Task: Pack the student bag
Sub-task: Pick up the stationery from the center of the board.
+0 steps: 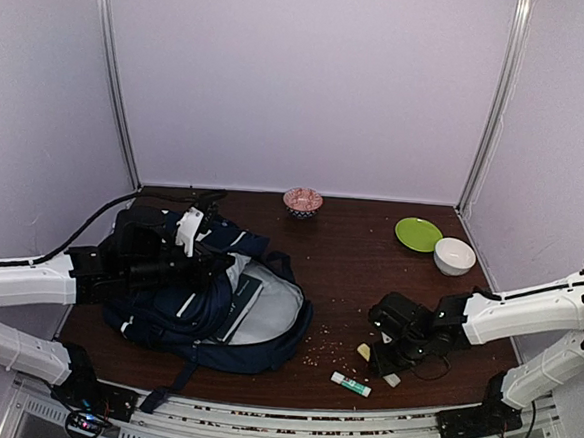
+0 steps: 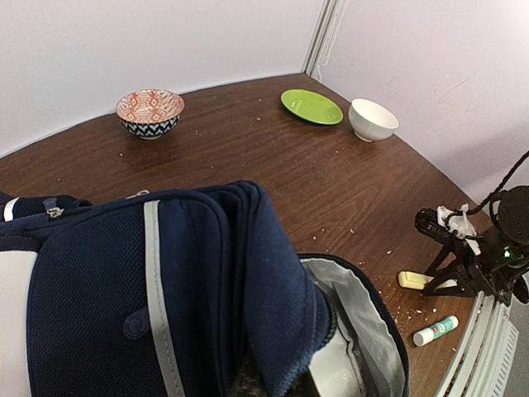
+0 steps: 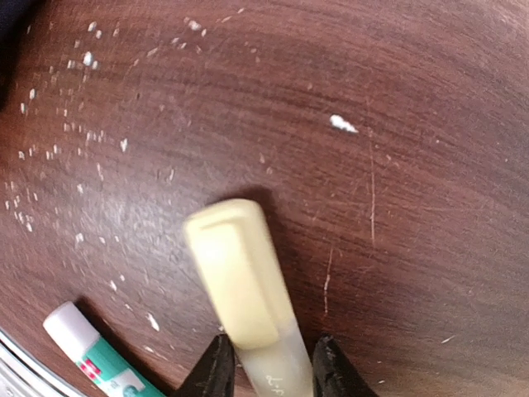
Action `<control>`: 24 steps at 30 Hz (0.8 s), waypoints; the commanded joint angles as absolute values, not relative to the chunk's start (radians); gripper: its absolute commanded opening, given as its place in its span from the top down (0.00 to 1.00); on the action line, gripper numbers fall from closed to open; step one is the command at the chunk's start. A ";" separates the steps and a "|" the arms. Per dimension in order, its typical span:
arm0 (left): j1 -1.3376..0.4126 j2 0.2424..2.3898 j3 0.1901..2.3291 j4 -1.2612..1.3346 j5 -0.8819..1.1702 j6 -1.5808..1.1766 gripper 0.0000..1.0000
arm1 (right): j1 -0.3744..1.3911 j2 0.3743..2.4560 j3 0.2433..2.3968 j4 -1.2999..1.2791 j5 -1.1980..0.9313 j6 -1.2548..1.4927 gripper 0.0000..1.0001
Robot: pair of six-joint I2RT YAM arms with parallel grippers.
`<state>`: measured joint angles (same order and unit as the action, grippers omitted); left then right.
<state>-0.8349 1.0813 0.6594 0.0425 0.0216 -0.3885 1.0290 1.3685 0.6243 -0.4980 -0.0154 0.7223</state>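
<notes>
The student bag point(image 1: 149, 321) lies on the left of the table, navy with white stripes, its mouth open and the pale grey lining point(image 1: 270, 313) showing. A dark flat book point(image 1: 238, 300) lies inside. My left gripper point(image 1: 200, 270) is at the bag's upper flap point(image 2: 273, 306); the fabric folds over my fingers and hides them. My right gripper point(image 3: 266, 351) is low over the table to the right of the bag, shut on a pale yellow marker point(image 3: 235, 265), which also shows in the top view point(image 1: 364, 351). A green-and-white glue stick point(image 1: 351, 385) lies just in front of it.
A patterned bowl point(image 1: 302, 201) stands at the back middle. A green plate point(image 1: 418, 233) and a white bowl point(image 1: 455, 255) stand at the back right. Crumbs are scattered between the bag and my right gripper. A small pale piece point(image 1: 391, 379) by the right gripper is the other end of the marker it holds.
</notes>
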 commanded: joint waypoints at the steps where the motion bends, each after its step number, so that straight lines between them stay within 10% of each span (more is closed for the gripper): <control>1: -0.823 1.083 0.641 -0.028 -0.057 -0.385 1.00 | 1.042 1.392 0.676 -0.523 0.072 0.799 0.72; 15: -0.825 1.082 0.645 -0.036 -0.063 -0.393 1.00 | 1.024 1.556 0.861 -0.527 0.185 0.884 0.78; 24: -0.833 1.065 0.641 -0.045 -0.072 -0.393 1.00 | 1.023 1.585 0.890 -0.557 0.140 0.834 0.48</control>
<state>-0.8436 1.0733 0.6594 0.0322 0.0078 -0.3893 1.0271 1.5826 0.8536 -0.5129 0.1333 0.8631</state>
